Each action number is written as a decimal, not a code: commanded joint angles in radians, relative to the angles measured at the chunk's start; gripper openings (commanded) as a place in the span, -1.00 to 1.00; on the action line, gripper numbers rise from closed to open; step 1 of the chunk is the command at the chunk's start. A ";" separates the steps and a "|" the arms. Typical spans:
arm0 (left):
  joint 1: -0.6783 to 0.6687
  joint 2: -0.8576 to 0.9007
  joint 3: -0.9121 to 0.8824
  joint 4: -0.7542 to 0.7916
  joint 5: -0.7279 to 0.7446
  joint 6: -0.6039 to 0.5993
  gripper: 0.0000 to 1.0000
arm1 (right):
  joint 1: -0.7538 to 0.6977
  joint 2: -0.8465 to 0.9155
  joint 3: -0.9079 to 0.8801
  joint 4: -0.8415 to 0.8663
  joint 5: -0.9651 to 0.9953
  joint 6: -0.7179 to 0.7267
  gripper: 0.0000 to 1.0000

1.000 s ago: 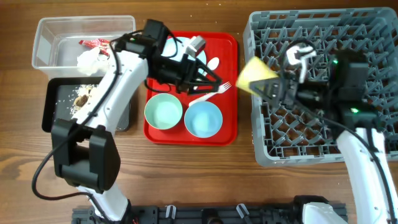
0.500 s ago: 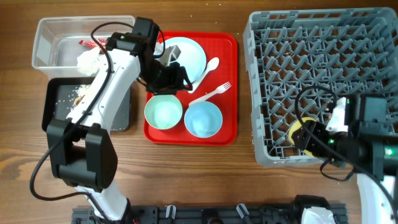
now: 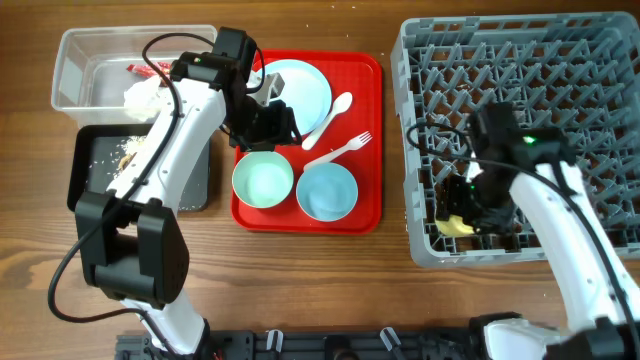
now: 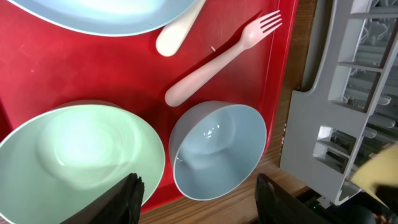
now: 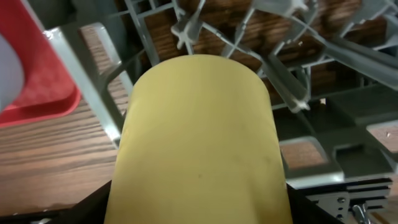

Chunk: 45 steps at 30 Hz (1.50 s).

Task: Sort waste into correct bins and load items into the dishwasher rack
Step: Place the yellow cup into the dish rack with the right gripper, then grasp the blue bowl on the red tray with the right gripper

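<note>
1. Wooden table (image 3: 300,290) fills the overhead view and is cut off by the frame on every side.
2. At upper left, the clear tub (image 3: 62,70) holds the red wrapper (image 3: 150,69) and the white napkin (image 3: 140,97). The left arm crosses the tub's right side and hides part of it. The print on the wrapper is too small to read.
3. Just below the tub, the black tray (image 3: 85,190) carries the food scraps (image 3: 128,158), some of them under the same arm.
4. The left fingers (image 4: 129,198) stand apart and empty above the red tray (image 3: 372,150), over the green bowl (image 3: 263,180) and the blue bowl (image 3: 327,192). The overhead view shows them only as a dark mass, and the wrist view shows only their tips.
5. On the upper half of the red tray lies the blue plate (image 3: 305,85), partly covered by the arm. The spoon (image 3: 330,115) is at the plate's edge and the fork (image 3: 340,152) is near it.
6. At right, the dishwasher rack (image 3: 560,60) runs to the frame's edge, and the right arm covers its lower part.
7. The yellow cup (image 3: 455,226) sits in the rack's lower left corner with the right fingers (image 3: 472,205) clamped on it. In the right wrist view the cup fills the middle and hides nearly all of those fingers. Whether the cup touches the rack floor cannot be told.
</note>
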<state>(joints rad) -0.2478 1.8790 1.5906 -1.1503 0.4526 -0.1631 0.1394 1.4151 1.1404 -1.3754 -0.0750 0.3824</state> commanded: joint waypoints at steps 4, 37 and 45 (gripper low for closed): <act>-0.003 -0.013 0.007 0.003 -0.010 -0.006 0.18 | 0.010 0.094 -0.009 0.034 0.042 0.039 0.53; 0.278 -0.190 0.117 -0.085 -0.114 -0.006 0.92 | 0.497 0.559 0.241 0.399 0.093 0.194 0.16; 0.278 -0.190 0.117 -0.085 -0.114 -0.006 1.00 | 0.496 0.599 0.241 0.400 0.093 0.194 -0.56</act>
<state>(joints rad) 0.0311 1.6897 1.6993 -1.2350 0.3477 -0.1703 0.6342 2.0167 1.3735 -0.9714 0.0017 0.5758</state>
